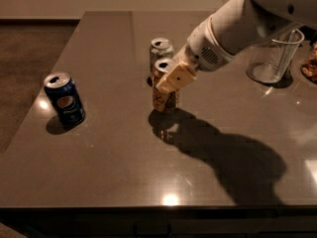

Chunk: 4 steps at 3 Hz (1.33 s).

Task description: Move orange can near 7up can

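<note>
The orange can (163,99) has a copper-brown body with dark markings and a silver top. It stands upright near the middle of the dark table, directly in front of the 7up can (161,51), which is pale whitish-green with a silver top. The two cans are very close; I cannot tell if they touch. My gripper (169,82) comes in from the upper right and is shut on the orange can's upper half. One tan finger (176,77) lies across the can's front; the other is hidden behind it.
A dark blue can (65,99) with a round logo stands at the left, near the table's left edge. A clear glass cup (272,59) stands at the right rear. My white arm (247,24) crosses above the table's right rear and casts a large shadow.
</note>
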{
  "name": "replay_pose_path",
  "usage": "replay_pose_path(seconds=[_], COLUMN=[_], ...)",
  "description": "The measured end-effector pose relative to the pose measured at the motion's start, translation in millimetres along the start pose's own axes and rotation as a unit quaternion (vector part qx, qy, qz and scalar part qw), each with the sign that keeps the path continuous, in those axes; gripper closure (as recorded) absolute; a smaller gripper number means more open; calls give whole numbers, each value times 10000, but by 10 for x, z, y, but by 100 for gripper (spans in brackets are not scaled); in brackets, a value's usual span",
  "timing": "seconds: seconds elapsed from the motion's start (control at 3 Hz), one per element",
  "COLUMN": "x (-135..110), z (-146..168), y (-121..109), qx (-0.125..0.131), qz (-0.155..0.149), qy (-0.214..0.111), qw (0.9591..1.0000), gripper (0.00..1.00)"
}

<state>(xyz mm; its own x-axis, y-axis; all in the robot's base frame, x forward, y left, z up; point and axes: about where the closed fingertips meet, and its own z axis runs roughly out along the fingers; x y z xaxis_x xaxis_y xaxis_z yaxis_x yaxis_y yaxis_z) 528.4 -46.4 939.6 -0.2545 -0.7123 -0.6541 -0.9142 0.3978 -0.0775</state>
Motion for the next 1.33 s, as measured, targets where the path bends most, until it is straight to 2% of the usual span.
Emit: replay_pose_path(seconds=[0.33,0.67,1.0,1.33], x=[27,72,146,204], z=[100,180,206,227], y=[-242,-474,-660,-691], qx=[152,422,723,923], qz=[300,563,802,846], qy=[37,122,199,190], qw=[9994,9974,9940,9920], gripper=[100,100,83,52])
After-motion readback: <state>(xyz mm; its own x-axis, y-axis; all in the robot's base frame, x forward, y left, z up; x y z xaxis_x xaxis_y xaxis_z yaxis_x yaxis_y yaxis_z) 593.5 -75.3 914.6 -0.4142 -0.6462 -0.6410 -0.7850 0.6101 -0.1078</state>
